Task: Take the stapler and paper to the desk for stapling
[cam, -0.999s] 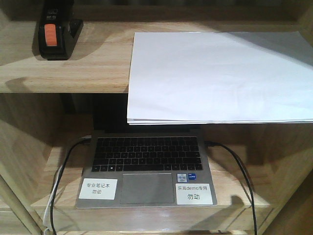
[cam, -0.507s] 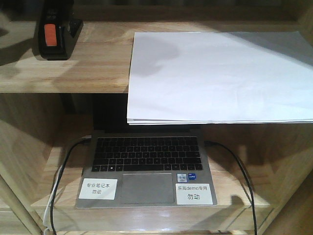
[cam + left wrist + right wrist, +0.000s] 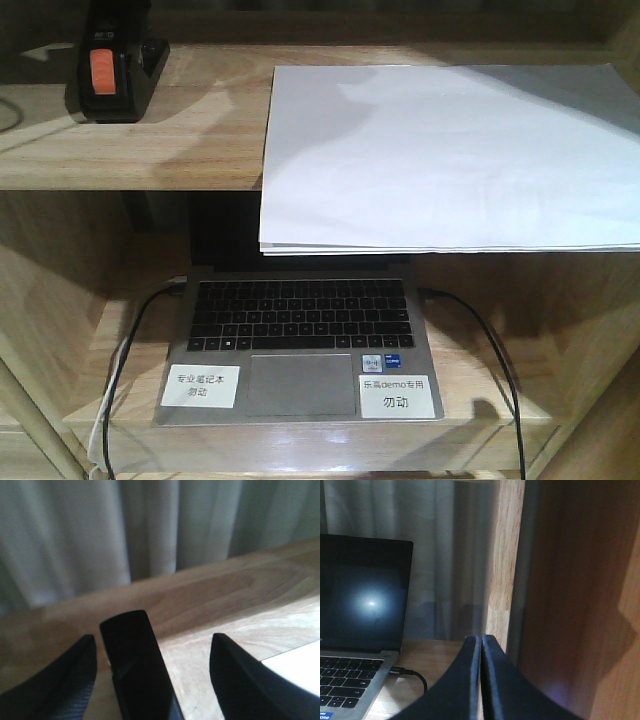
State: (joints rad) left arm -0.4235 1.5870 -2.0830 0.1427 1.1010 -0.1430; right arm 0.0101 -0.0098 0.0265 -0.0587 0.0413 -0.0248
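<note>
Left wrist-mounted view: left gripper (image 3: 153, 639) is spread wide, stapler (image 3: 131, 665) seen between its fingers — long axis along the approach, not yet clamped. Stapler is found left of the paper (image 3: 440, 150); right gripper (image 3: 481, 640) is pressed together, empty.

Left gripper (image 3: 152, 636): two matte black fingers (image 3: 55, 680), broad-based, tapering to blunt points. Right gripper (image 3: 480, 637): black, smooth, curved, slightly glossy.

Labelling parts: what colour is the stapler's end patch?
Orange-red, on the black stapler; clearest in front-facing view.
</note>
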